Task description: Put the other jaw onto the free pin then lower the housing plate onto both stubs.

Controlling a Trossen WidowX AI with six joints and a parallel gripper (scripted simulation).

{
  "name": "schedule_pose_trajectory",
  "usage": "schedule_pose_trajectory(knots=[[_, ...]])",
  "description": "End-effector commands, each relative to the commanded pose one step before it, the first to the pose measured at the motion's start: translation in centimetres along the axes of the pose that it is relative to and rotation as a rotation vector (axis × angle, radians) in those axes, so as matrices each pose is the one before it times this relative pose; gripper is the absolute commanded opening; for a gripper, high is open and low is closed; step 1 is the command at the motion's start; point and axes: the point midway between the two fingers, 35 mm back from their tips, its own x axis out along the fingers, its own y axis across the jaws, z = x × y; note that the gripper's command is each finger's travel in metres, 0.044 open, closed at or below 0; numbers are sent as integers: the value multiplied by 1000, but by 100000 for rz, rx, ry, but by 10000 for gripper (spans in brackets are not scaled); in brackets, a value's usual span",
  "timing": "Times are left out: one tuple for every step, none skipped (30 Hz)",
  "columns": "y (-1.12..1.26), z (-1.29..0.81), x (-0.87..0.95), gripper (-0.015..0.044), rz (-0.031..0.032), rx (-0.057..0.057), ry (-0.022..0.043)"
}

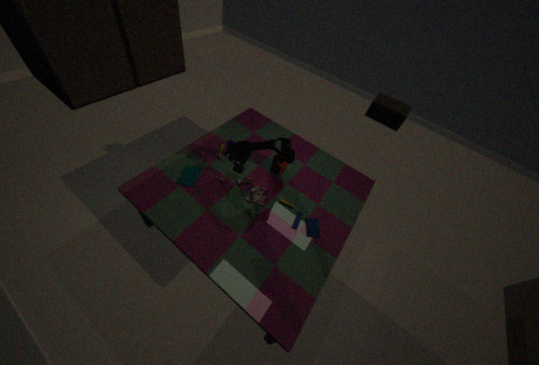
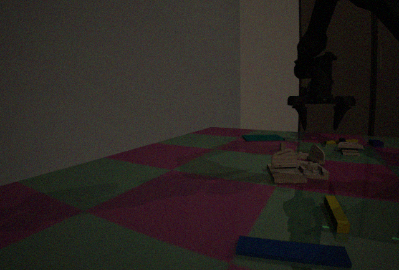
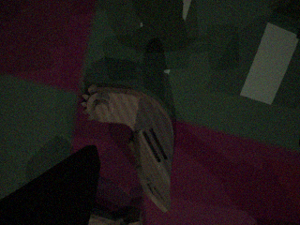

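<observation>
With its fingers spread wide and empty, the end effector hangs above the checkered tabletop.

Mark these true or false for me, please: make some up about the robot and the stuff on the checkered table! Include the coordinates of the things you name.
1. The gripper (image 2: 320, 129) is open. True.
2. The gripper is squeezing a yellow bar. False: nothing is between its fingers, and the yellow bar (image 1: 286, 203) (image 2: 336, 214) lies on the table (image 1: 261, 245) (image 2: 180, 209).
3. The teal slab (image 1: 189, 175) (image 2: 263, 138) lies flat on the table. True.
4. The curved jaw in the wrist view (image 3: 157, 141) has no teeth. False: it has small teeth at one end.
5. The gripper's fingers touch the teal slab. False: they hang in the air, away from it.
</observation>
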Motion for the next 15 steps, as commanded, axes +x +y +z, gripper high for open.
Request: schedule_pose_trajectory(knots=[[-1, 0, 0, 440, -4, -1, -2], [0, 0, 0, 440, 0, 0, 0], [0, 0, 0, 440, 0, 0, 0], [0, 0, 0, 440, 0, 0, 0], [0, 0, 0, 440, 0, 0, 0], [0, 0, 0, 440, 0, 0, 0], [0, 0, 0, 440, 0, 0, 0], [0, 0, 0, 440, 0, 0, 0], [0, 0, 0, 414, 0, 0, 0], [0, 0, 0, 387, 0, 0, 0], [0, 0, 0, 361, 0, 0, 0], [0, 0, 0, 335, 0, 0, 0], [0, 0, 0, 309, 0, 0, 0], [0, 0, 0, 282, 0, 0, 0], [0, 0, 0, 256, 0, 0, 0]])
